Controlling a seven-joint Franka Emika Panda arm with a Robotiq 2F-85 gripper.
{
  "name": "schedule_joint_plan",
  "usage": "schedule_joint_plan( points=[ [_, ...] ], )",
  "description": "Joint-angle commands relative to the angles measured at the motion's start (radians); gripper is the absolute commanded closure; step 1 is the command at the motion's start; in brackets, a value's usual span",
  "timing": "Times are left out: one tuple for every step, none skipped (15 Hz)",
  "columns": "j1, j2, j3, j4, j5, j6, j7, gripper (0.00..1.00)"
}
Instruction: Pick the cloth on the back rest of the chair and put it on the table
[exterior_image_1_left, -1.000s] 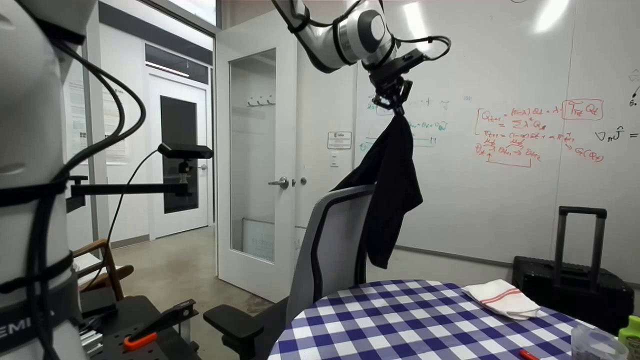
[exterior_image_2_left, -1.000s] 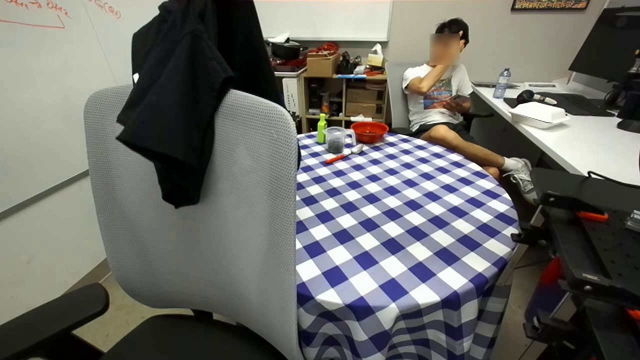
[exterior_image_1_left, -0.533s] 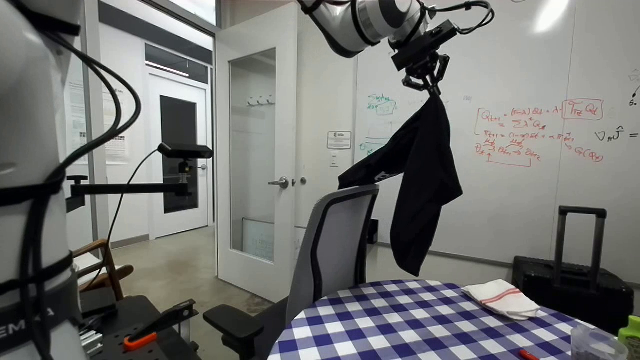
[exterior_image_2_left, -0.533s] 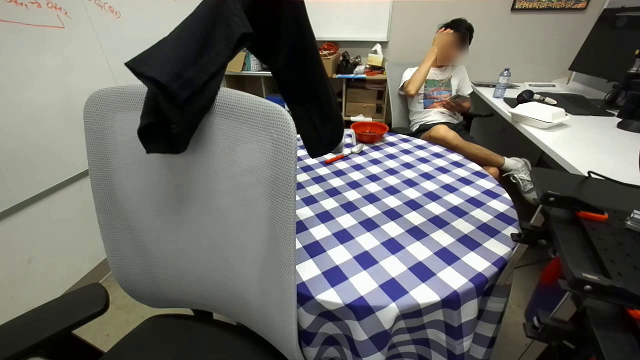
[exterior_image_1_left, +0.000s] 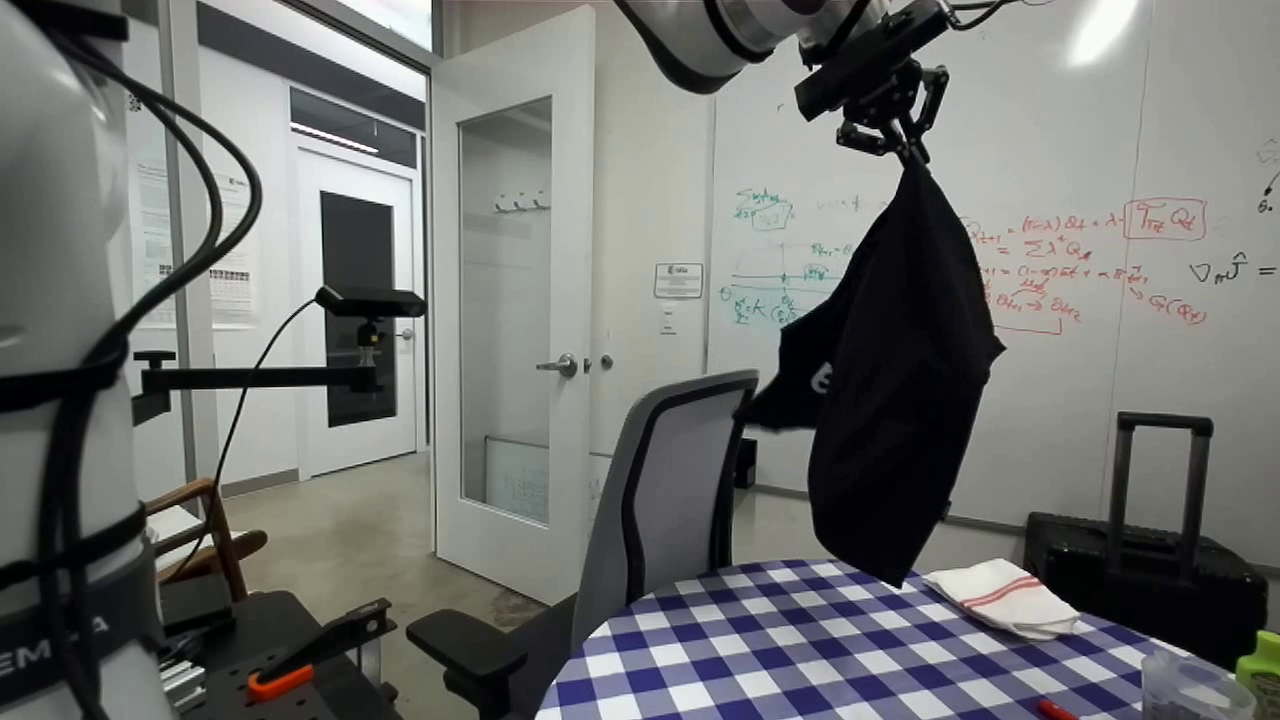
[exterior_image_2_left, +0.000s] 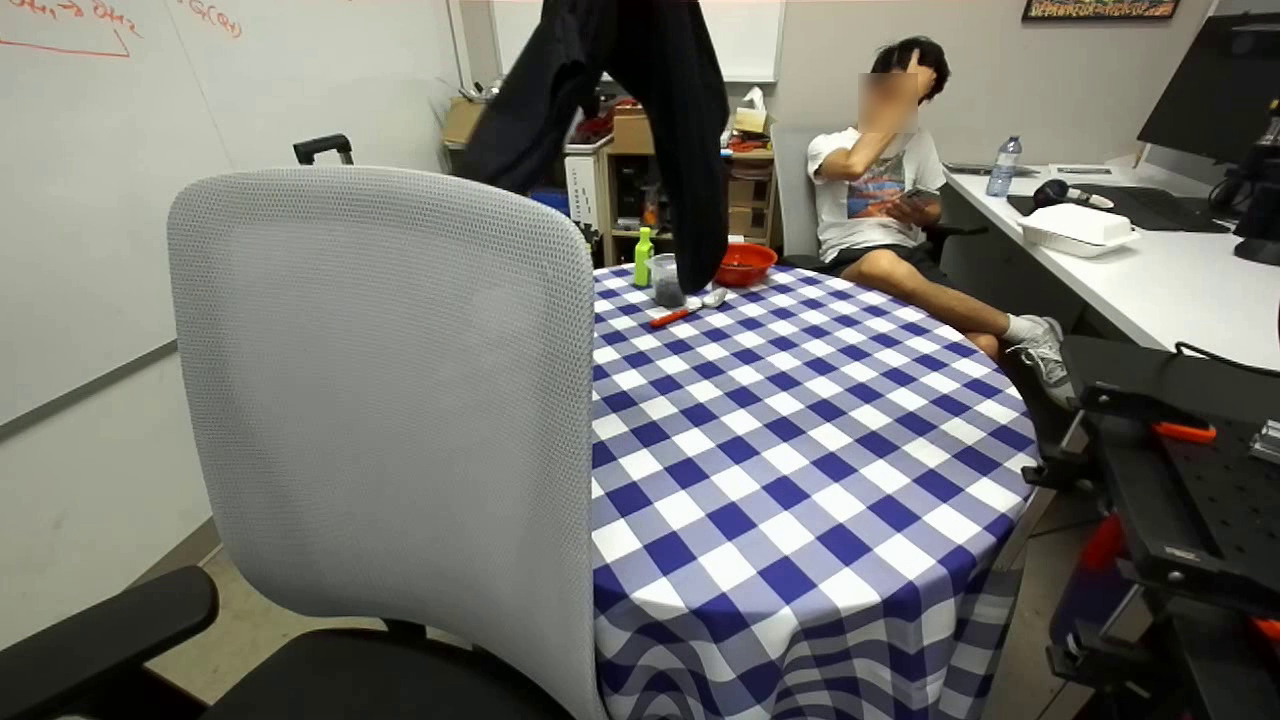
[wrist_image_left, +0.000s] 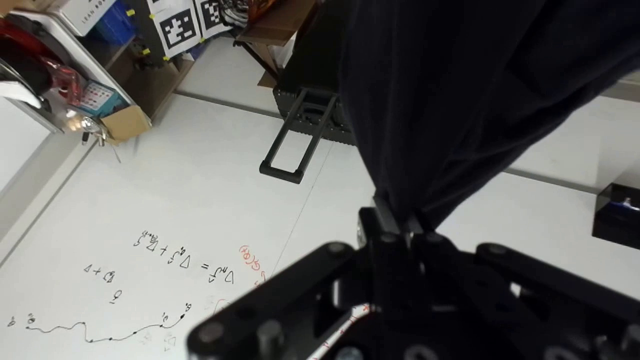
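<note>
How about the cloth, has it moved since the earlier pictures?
Yes: in an exterior view, the cloth has moved picture-right, away from the back rest.

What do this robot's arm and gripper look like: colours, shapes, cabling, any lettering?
The arm is white with rounded segments, banded black and silver-grey further out. Black cables run along it under black straps; a dark band bears white letters, partly covered: EM and A. The gripper is black, two-fingered, with exposed linkages; a boxy black wrist camera is mounted behind it.
</note>
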Motion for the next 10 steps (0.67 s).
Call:
schedule_joint_plan(
  points=[
    [0.022, -0.068, -0.002, -0.136, -0.001, 0.048, 0.037, 0.99],
    [0.031, -0.068, 0.004, -0.158, 0.001, 0.051, 0.039, 0.99],
    [0.036, -0.030, 0.006, -0.135, 0.008, 0.051, 0.034, 0.99],
    [0.044, -0.010, 0.012, -0.130, 0.013, 0.046, 0.027, 0.99],
    [0.052, 0.006, 0.017, -0.128, 0.014, 0.047, 0.027, 0.99],
    [0.057, 0.027, 0.021, -0.116, 0.013, 0.042, 0.029, 0.99],
    [0.060, 0.052, 0.020, -0.100, -0.002, 0.041, 0.049, 0.99],
    [0.061, 0.086, 0.013, -0.081, -0.018, 0.043, 0.074, 0.99],
    [0.062, 0.113, 0.010, -0.069, -0.016, 0.041, 0.091, 0.99],
    [0.059, 0.149, 0.008, -0.053, -0.001, 0.043, 0.109, 0.99]
  ],
)
